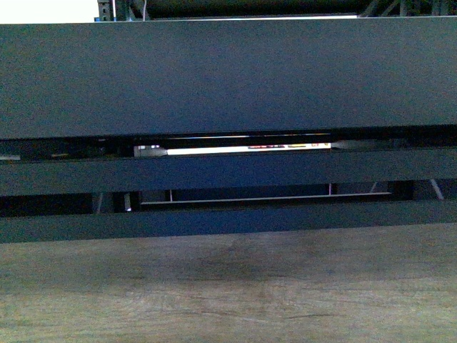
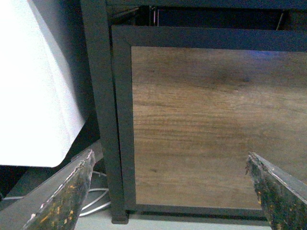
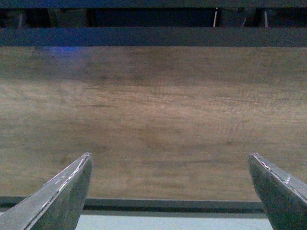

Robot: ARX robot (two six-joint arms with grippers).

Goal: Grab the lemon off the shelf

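The lemon is out of view in all three views. The shelf [image 1: 228,78] fills the front view close up: dark rimmed trays above, brown wood-grain front panel [image 1: 228,286] below. In the left wrist view my left gripper [image 2: 170,165] is open, its worn fingers [image 2: 72,191] wide apart, facing the wood panel [image 2: 216,124] and the black corner post [image 2: 103,110] of the shelf. In the right wrist view my right gripper [image 3: 170,163] is open too, nothing between its fingers [image 3: 62,196], facing the same wood panel [image 3: 153,120] of the shelf from close by.
A white sheet or panel [image 2: 33,81] hangs beside the shelf's corner post, with white cables [image 2: 93,199] on the pale floor [image 2: 192,223] at its foot. Through the gap between trays a bright strip [image 1: 235,148] of background shows.
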